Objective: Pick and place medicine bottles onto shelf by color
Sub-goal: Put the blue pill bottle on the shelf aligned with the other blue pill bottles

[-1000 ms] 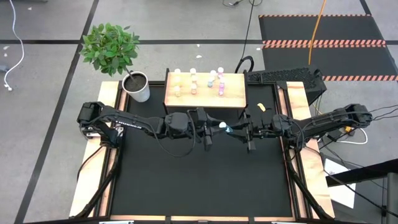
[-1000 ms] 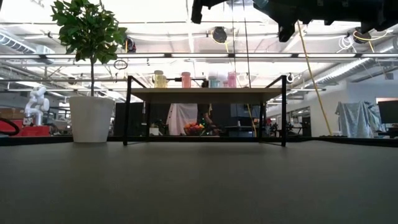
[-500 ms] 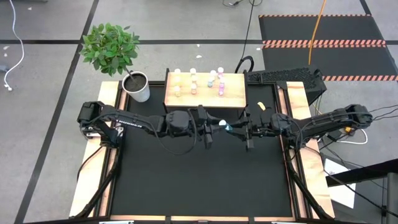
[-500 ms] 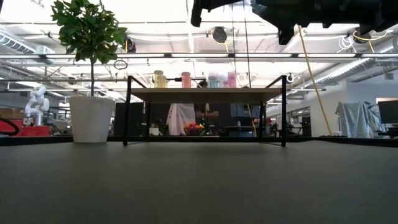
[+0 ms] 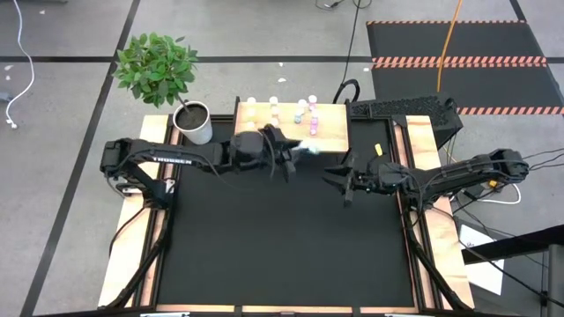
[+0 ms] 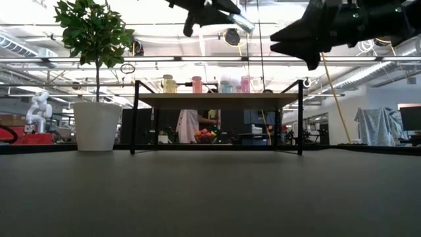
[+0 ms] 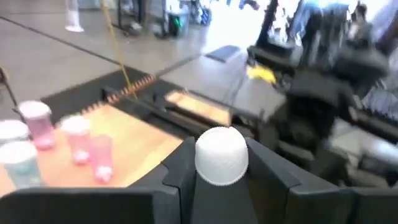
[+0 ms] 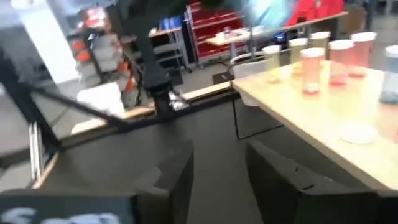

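One medicine bottle [image 7: 222, 155], white cap up, sits clamped between the narrowly set fingers of the left pincer [image 5: 295, 151], which hovers above the front edge of the shelf [image 5: 333, 139] at the back of the bench [image 5: 282, 255]. Eleven other bottles [image 5: 274, 117] stand on the shelf in colour groups. The right pincer [image 5: 335, 176], parted and empty, waits just right of centre. Risk: a low or off-line descent could topple standing bottles, or release the bottle into the wrong colour group.
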You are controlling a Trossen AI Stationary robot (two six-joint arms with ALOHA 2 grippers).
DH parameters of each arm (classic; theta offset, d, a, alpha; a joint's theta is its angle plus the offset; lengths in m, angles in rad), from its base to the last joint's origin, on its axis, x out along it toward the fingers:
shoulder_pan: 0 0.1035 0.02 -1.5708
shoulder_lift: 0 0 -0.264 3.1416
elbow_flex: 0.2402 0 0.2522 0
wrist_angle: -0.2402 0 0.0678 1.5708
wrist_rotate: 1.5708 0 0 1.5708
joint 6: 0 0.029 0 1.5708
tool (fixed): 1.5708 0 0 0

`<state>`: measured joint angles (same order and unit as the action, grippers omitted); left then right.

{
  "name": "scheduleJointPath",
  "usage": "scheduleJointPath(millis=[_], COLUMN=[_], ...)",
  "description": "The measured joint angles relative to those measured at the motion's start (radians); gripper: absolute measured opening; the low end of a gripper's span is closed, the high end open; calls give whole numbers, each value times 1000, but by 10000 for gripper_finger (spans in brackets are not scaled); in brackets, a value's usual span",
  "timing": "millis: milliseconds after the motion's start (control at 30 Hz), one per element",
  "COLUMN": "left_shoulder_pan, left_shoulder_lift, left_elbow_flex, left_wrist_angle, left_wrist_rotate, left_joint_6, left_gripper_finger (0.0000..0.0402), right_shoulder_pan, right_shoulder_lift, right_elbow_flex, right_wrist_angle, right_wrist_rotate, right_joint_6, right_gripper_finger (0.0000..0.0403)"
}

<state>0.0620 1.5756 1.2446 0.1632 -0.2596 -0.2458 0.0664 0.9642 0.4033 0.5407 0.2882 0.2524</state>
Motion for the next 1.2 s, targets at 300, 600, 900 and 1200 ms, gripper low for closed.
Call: scheduleJointPath(millis=[300, 600, 900, 1200], left_shoulder_pan=[96, 189, 229, 253], left_shoulder_lift=[27, 136, 323, 421], left_elbow_flex=[176, 404, 597, 713], left_wrist_angle=[-349, -647, -818, -979], left_wrist_rotate=[-11, -8, 42, 31], left_joint_6=[108, 233, 372, 464], left_gripper_finger=[114, 113, 113, 113], right_shoulder_pan=[-34, -32, -32, -32], right_shoulder_lift=[-3, -3, -3, -3], right_elbow_flex=[-45, -62, -62, -62], right_wrist_angle=[-109, -123, -129, -159], right_wrist_rotate=[-9, -57, -58, -58], right_joint_6=[227, 258, 263, 286], right_gripper_finger=[212, 217, 216, 215])
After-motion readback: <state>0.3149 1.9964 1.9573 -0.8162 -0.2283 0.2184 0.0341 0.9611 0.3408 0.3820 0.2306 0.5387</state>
